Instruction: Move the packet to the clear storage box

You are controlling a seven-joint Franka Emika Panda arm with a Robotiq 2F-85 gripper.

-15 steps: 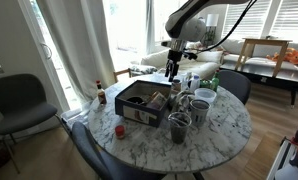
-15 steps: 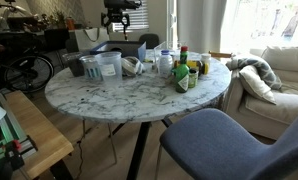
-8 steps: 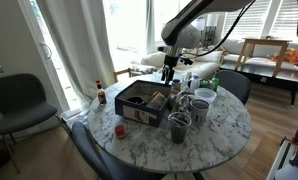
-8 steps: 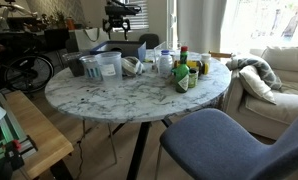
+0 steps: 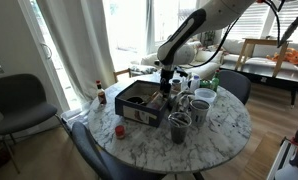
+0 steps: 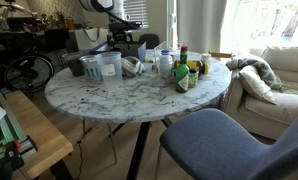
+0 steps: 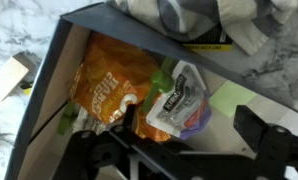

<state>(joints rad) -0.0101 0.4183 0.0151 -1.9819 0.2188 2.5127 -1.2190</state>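
Whereas a second ago the arm (image 5: 189, 38) carries the tool high over the worktop (image 5: 224, 138), it now stands lowered, with the tool (image 5: 167, 88) just above the far end of the dark blue box. Wrist view: box wall (image 7: 44, 100) frames the shot, so the tool (image 7: 194, 138) is over the interior. Jaws stand well apart, nothing between them. The packet (image 7: 179, 100), white and purple, lies on the box floor just ahead of the tool and between the finger lines, touching an orange bag (image 7: 109, 85) beside it. Judgement: approach looks under way; the grasp remains.
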